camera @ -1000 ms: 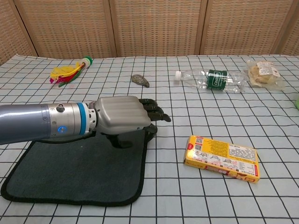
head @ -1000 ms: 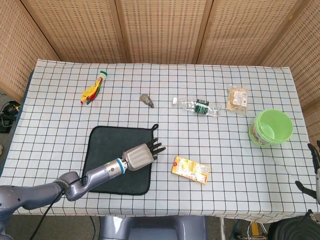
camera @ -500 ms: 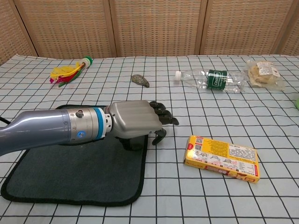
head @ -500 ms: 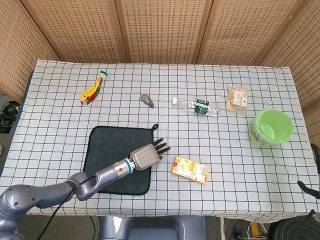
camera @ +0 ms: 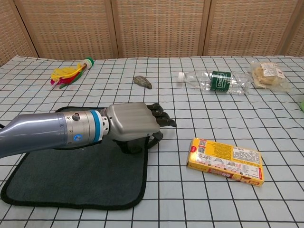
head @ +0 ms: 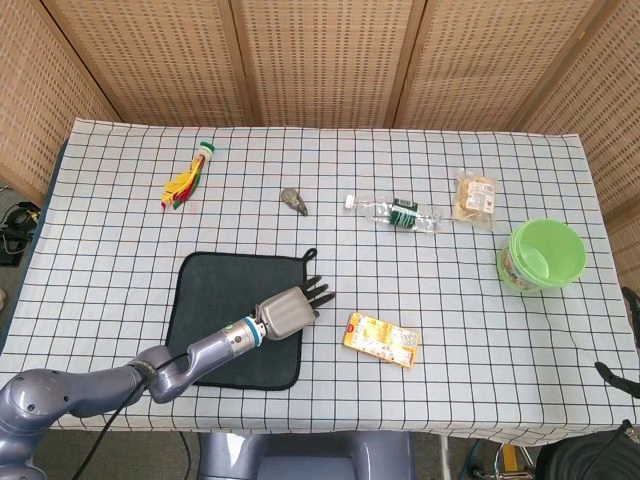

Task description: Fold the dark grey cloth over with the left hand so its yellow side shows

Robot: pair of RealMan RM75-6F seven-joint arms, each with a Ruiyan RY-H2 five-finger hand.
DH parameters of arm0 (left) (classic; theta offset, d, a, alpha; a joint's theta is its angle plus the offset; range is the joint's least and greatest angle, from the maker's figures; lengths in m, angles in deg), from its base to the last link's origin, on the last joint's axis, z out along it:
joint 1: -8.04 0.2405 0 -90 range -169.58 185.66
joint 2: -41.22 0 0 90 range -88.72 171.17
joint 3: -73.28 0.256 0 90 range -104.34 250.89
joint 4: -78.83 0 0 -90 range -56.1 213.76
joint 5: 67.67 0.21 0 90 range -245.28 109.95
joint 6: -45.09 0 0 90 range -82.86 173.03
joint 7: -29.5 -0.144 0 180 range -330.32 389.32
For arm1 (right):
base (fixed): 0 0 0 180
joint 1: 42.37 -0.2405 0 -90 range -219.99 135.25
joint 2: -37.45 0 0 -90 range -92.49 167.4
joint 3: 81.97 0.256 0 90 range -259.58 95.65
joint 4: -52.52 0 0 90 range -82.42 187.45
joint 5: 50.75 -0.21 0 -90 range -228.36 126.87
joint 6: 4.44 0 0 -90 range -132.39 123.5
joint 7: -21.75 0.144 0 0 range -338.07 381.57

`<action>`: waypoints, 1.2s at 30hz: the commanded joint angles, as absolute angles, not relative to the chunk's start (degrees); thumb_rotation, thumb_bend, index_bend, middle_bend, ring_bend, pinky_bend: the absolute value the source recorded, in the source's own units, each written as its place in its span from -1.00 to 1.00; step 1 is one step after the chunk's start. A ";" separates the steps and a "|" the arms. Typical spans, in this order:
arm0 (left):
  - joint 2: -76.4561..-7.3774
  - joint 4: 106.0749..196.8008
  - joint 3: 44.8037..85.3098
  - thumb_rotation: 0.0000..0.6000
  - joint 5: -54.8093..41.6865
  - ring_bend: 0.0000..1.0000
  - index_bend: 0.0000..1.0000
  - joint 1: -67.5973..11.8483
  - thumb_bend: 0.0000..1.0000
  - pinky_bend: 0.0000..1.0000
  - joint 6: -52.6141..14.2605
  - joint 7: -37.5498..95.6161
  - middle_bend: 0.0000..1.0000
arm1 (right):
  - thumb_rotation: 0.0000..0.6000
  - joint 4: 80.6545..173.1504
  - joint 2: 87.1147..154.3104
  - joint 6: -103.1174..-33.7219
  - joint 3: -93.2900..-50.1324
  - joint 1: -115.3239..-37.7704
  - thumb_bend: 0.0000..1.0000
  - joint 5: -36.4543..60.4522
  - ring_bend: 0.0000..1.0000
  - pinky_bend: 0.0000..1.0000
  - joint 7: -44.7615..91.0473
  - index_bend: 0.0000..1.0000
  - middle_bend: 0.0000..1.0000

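The dark grey cloth [head: 215, 300] [camera: 71, 175] lies flat near the table's front left, dark side up, and no yellow shows. My left hand [head: 290, 308] [camera: 130, 126] hovers low over the cloth's right edge, palm down. Its dark fingers [camera: 161, 118] reach past the edge over the checked tablecloth, slightly bent. The thumb [camera: 153, 138] curls down at the cloth's rim, and nothing is held. Dark parts of my right hand [head: 631, 305] show only at the far right edge of the head view, too little to read.
A yellow box [head: 381, 340] [camera: 224, 160] lies just right of the cloth. Further back are a plastic bottle [head: 395, 213] [camera: 213, 80], a small grey object [head: 295, 201], a feather toy [head: 187, 178], a snack bag [head: 474, 197] and a green bowl [head: 545, 255].
My left hand edged a little further right over the cloth's right edge, then drew back a little. The fingers bent slightly. The cloth has not moved.
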State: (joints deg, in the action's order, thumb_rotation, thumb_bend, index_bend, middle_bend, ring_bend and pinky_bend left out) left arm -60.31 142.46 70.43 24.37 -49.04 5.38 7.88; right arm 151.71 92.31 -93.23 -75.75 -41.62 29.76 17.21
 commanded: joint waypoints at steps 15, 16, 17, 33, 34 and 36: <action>-59.63 142.97 71.27 1.00 23.11 -1.00 0.21 -48.58 -0.15 -1.00 2.53 7.96 -1.00 | 1.00 151.87 92.28 -93.30 -75.94 -41.64 -1.00 30.16 -1.00 -1.00 17.35 -1.00 -1.00; -59.48 143.18 71.30 1.00 23.03 -1.00 0.22 -48.48 -0.16 -1.00 2.30 7.99 -1.00 | 1.00 151.88 92.26 -93.33 -75.96 -41.62 -1.00 30.20 -1.00 -1.00 17.40 -1.00 -1.00; -59.20 143.50 71.35 1.00 22.92 -1.00 0.22 -48.31 -0.16 -1.00 1.95 8.07 -1.00 | 1.00 151.88 92.24 -93.41 -75.97 -41.58 -1.00 30.24 -1.00 -1.00 17.43 -1.00 -1.00; -51.14 149.16 75.51 1.00 25.66 -1.00 0.28 -41.78 -0.15 -1.00 -8.97 10.02 -1.00 | 1.00 152.24 91.83 -94.24 -76.23 -41.19 -1.00 31.26 -1.00 -1.00 18.19 -1.00 -1.00; -50.59 149.40 75.87 1.00 25.78 -1.00 0.28 -41.34 -0.15 -1.00 -9.41 10.30 -1.00 | 1.00 152.26 91.82 -94.26 -76.26 -41.19 -1.00 31.33 -1.00 -1.00 18.12 -1.00 -1.00; -49.42 149.73 76.71 1.00 26.17 -1.00 0.28 -40.31 -0.15 -1.00 -10.48 10.84 -1.00 | 1.00 152.40 91.81 -94.27 -76.35 -41.18 -1.00 31.50 -1.00 -1.00 18.05 -1.00 -1.00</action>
State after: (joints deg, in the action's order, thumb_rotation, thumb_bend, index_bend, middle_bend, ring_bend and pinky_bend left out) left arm -50.08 149.36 76.10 25.82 -40.96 -9.81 10.36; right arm 152.38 91.81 -94.27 -76.34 -41.18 31.51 18.05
